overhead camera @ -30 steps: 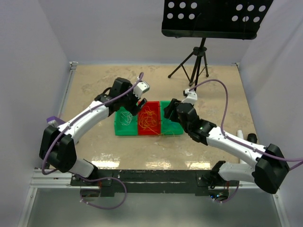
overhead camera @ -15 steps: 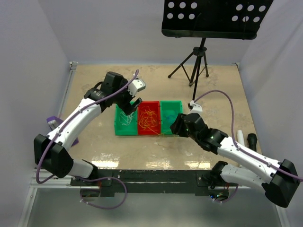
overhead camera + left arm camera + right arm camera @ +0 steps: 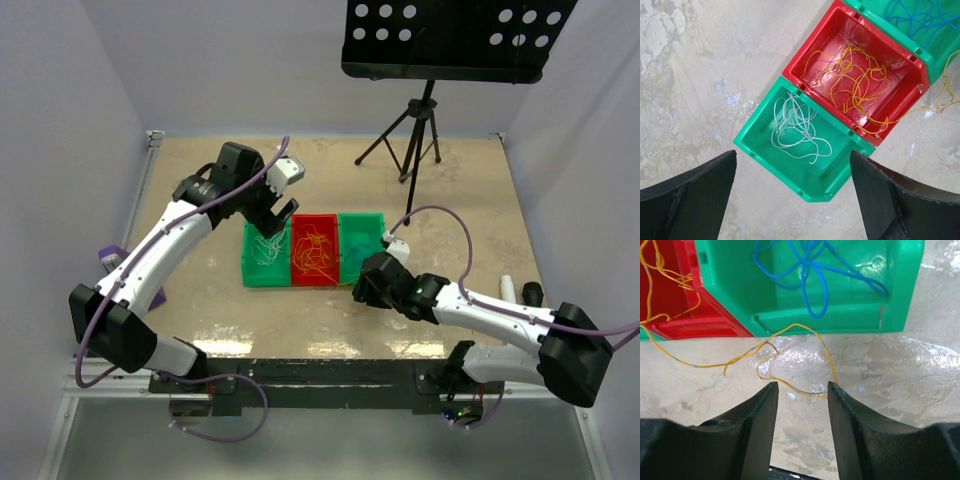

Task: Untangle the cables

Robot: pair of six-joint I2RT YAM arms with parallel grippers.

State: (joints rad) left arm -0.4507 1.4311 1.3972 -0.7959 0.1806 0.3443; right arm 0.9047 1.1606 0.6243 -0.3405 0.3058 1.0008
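Spilled from the red bin toward the table's near edge, the yellow cable loops just ahead of the nearer right claw, half-spread and empty.

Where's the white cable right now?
Left wrist view: the white cable lies coiled in the left green bin, beside the red bin holding the orange-yellow cables.

No legible text, no labels, brands, numbers or signs readable in any view
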